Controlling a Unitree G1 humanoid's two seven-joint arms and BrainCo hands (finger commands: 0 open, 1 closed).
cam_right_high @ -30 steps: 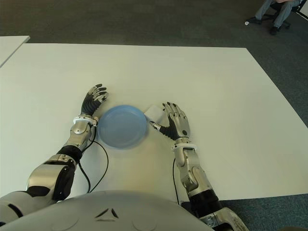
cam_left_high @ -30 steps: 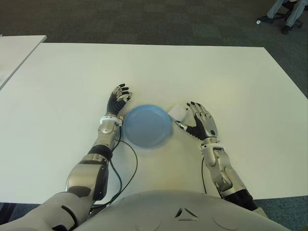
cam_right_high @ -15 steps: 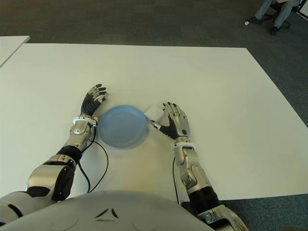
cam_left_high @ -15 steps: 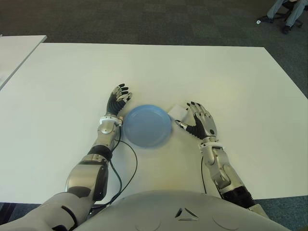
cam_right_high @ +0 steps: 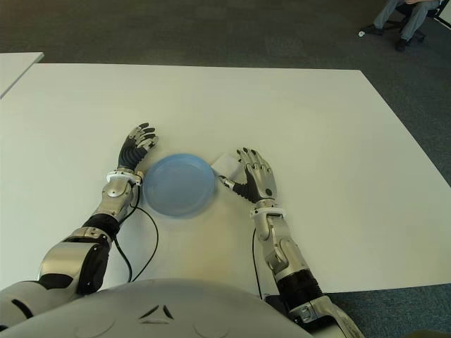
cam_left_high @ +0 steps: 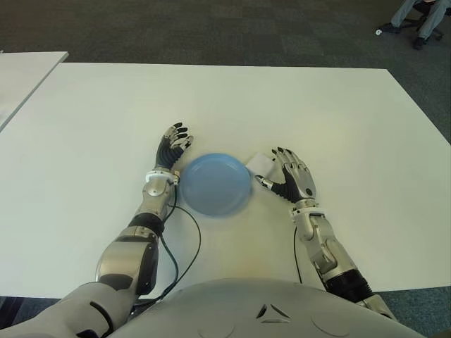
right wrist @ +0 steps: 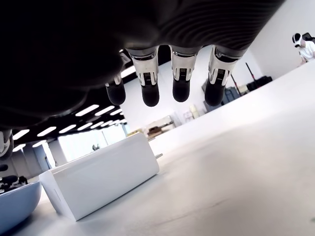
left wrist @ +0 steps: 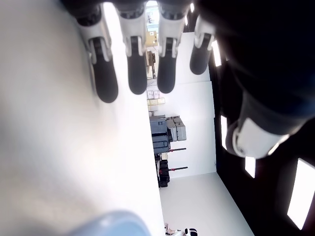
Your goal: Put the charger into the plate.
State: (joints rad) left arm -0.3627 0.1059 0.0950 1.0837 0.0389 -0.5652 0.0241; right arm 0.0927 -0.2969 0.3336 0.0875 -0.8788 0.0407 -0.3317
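A white block charger (cam_left_high: 260, 163) lies on the white table (cam_left_high: 282, 105), touching the right rim of the blue plate (cam_left_high: 215, 184). In the right wrist view the charger (right wrist: 98, 177) lies flat with its prongs pointing away from the plate. My right hand (cam_left_high: 290, 176) hovers just right of the charger, fingers spread and holding nothing. My left hand (cam_left_high: 173, 144) shows at the plate's upper left, fingers extended and holding nothing. Nothing lies in the plate.
A second white table (cam_left_high: 21, 74) stands at the far left. A person's legs and a chair base (cam_left_high: 416, 21) show at the far right on the dark carpet. A black cable (cam_left_high: 184, 246) trails from my left arm over the table.
My right hand has crept slightly forward toward the charger. The left hand, the plate and the charger have not moved.
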